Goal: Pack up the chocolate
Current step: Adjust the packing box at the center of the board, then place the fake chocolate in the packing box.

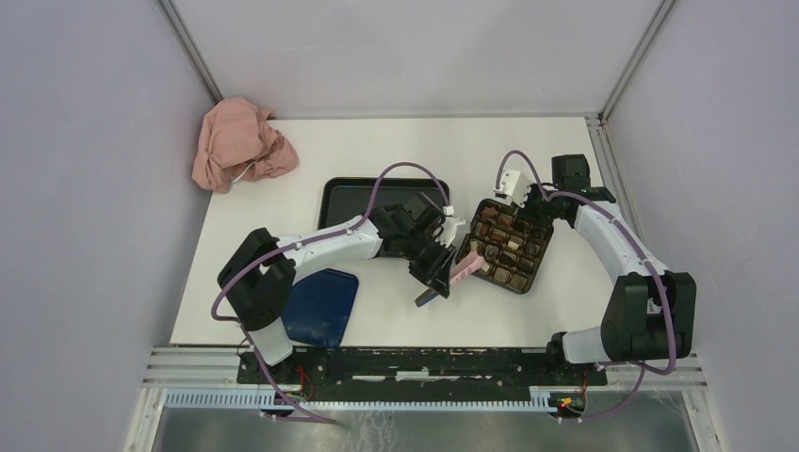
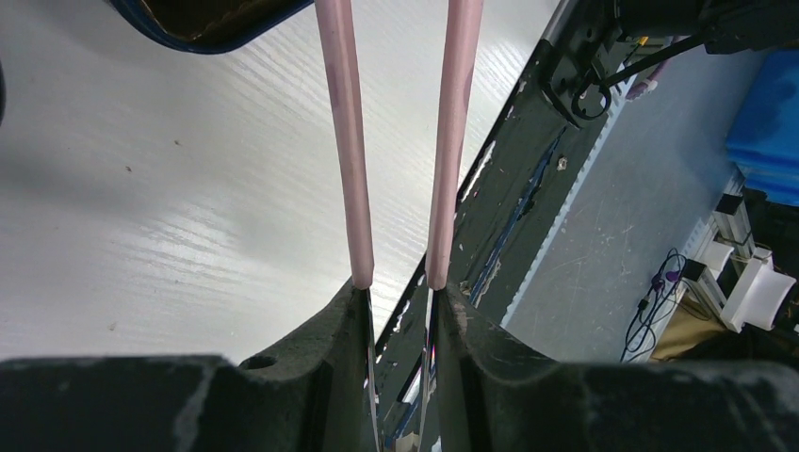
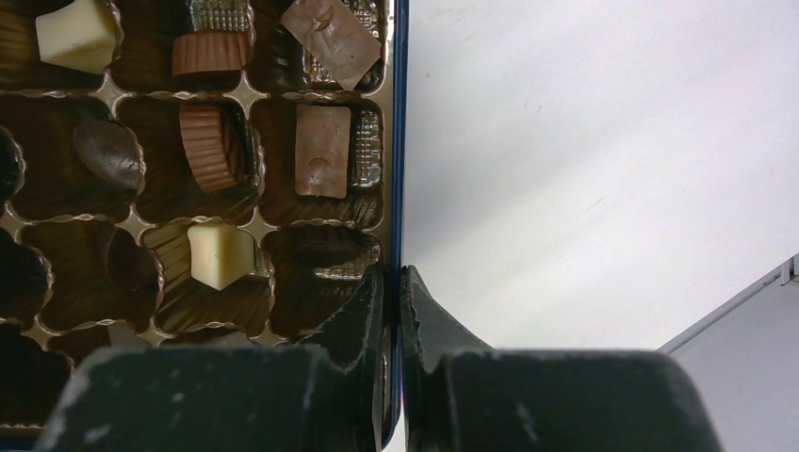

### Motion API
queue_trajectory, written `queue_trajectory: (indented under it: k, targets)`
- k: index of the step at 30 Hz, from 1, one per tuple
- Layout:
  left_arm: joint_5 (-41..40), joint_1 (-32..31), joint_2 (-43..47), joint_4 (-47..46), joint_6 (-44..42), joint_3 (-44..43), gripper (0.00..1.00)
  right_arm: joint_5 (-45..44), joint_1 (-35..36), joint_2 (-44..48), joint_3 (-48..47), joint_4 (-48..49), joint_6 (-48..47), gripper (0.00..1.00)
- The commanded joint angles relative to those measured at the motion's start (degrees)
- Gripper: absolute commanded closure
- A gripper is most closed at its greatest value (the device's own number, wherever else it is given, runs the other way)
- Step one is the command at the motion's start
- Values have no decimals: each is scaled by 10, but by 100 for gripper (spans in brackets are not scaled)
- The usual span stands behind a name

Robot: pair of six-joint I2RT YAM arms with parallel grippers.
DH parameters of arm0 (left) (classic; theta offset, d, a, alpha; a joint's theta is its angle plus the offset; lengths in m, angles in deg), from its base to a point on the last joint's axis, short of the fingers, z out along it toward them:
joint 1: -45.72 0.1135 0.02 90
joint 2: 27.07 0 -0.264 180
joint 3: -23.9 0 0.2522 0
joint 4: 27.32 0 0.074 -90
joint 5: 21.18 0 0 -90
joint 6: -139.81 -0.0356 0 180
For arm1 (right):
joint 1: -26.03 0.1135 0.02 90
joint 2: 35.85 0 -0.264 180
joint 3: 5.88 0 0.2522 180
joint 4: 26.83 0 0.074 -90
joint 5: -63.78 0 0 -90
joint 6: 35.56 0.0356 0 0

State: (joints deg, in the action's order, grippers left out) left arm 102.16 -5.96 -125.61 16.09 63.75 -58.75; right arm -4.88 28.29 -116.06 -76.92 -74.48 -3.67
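At the box [image 3: 399,141] edge, 9 o'clock side | left pincer [image 2: 400,292] clamped on pink tongs [image 2: 349,141], long way pointing 3 o'clock toward chocolate [image 3: 219,254] in cells | right pincer [image 3: 394,278] pinching box wall | left arm nearer

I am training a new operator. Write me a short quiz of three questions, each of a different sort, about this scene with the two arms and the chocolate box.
1. True or false: the right gripper is shut on the wall of the dark blue square box.
2. What does the left gripper hold? A) pink plastic tongs B) a metal spoon C) nothing
3. Fill in: the crumpled cloth at the far left corner of the white table is ___ in colour.
Key: 1 true; 2 A; 3 pink.
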Motion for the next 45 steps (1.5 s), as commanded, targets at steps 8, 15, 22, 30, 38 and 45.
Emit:
queue_trajectory:
  k: [8,15,22,30,38,45]
  targets:
    - [-32,-6,25,-12,7,-33,96,42,3,83,15,64,-7,100]
    - [-43,-6,24,-12,8,-42,96,49,2,92,24,71,-11,100]
    - [-46,-9,-1,-16,15,-58,96,52,2,78,18,61,-12,100]
    - [-63,-15,-38,7,17,-83,94,57,2,66,13,51,-14,100]
    - [-89,-17,-37,28,13,-84,93,52,3,57,11,49,-14,99]
    - [-81,-22,-56,32,14,-84,84,50,2,52,9,46,-12,99]
